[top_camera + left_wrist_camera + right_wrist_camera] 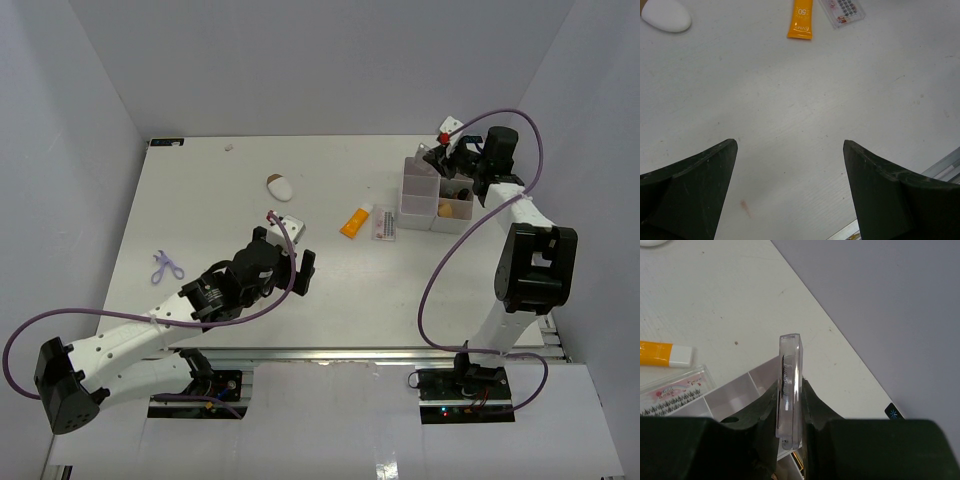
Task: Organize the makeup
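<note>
The right gripper (pixel 790 407) is clamped narrow on a clear palette (pixel 790 375), which it holds upright and edge-on. A dark strip shows inside the palette, but its lower end is lost between the dark fingers. From overhead this right gripper (pixel 456 160) sits at the upper right of the frame, over the far end of the white box (pixel 420 190), and the held palette can be made out there at the fingertips. One compartment of the box holds a tan sponge (pixel 445 209). The compartment behind it holds something dark that is too small to name. The wrist view catches only some of the box's walls (pixel 740 390), at the lower left.

Left of the box, near the middle of the worktop (pixel 200 200), a second palette (pixel 385 223) lies flat just beside the orange tube (pixel 353 222). The right wrist view cuts off both at its left edge: the tube (pixel 660 353) shows its white cap, and the second palette (pixel 675 390) shows a row of lashes.

The left gripper (pixel 290 250) hangs at centre-left with its jaws spread wide and nothing between them. In its own view the gripper (pixel 789 145) frames bare worktop. The tube (pixel 801 19) and the second palette (pixel 841 10) are clipped at the top edge. The oval piece (pixel 666 15) is clipped at the upper left corner, and its white part shows there with a bit of its brown end. Overhead, the oval piece (pixel 281 186) lies alone at upper centre-left. A small purple item (pixel 166 265) lies at the left, its kind unclear.
</note>
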You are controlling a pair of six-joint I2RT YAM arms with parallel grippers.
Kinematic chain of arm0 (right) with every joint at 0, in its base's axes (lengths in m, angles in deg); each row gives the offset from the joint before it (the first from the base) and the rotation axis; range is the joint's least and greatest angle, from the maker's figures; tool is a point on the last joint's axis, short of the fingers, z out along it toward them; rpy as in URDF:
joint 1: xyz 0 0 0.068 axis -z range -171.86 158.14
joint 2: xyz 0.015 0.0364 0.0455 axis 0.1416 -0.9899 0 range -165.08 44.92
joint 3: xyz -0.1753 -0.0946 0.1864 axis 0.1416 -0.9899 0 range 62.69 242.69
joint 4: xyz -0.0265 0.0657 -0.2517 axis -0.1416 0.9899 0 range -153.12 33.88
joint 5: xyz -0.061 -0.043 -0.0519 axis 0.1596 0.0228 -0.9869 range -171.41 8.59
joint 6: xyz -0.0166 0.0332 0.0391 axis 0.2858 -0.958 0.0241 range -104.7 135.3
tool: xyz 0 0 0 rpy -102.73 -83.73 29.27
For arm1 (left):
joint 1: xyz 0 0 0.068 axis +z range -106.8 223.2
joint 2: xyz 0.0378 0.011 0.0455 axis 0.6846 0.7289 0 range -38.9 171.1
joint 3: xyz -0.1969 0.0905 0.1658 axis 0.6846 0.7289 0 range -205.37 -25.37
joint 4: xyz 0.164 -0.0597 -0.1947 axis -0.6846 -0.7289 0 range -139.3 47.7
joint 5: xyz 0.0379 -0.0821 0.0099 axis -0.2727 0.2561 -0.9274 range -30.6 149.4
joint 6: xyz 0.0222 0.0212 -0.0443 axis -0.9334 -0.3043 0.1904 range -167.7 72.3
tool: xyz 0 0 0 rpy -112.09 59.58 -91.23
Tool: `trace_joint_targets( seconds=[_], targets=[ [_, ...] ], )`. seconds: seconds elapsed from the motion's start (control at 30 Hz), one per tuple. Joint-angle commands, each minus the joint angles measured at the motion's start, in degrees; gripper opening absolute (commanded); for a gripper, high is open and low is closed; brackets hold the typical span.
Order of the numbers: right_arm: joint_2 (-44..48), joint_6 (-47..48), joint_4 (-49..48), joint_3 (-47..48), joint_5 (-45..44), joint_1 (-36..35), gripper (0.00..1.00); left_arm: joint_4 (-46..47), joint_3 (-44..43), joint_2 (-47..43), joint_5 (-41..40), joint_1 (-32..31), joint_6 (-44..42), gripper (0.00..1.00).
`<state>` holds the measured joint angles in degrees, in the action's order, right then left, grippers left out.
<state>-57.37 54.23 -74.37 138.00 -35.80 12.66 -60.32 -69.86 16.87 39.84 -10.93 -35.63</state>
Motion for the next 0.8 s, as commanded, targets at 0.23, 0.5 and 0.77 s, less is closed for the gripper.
trace_joint_targets(
  seconds=[0.23, 0.5, 0.77],
  targets=[
    [-1.8, 3.7, 2.3, 4.3, -0.1, 0.5, 0.32, 0.2, 0.1, -0.2, 1.4, 0.4, 0.3, 0.98],
    [-0.9, 3.6, 2.4, 3.3, -1.1, 0.5, 0.52, 0.3, 0.2, 0.0, 2.0, 0.5, 0.5, 0.98],
    [6.3, -3.3, 2.0, -0.7, -1.7, 0.5, 0.59, 1.6, 0.3, 1.9, 5.4, 1.4, 1.0, 0.98]
  ],
)
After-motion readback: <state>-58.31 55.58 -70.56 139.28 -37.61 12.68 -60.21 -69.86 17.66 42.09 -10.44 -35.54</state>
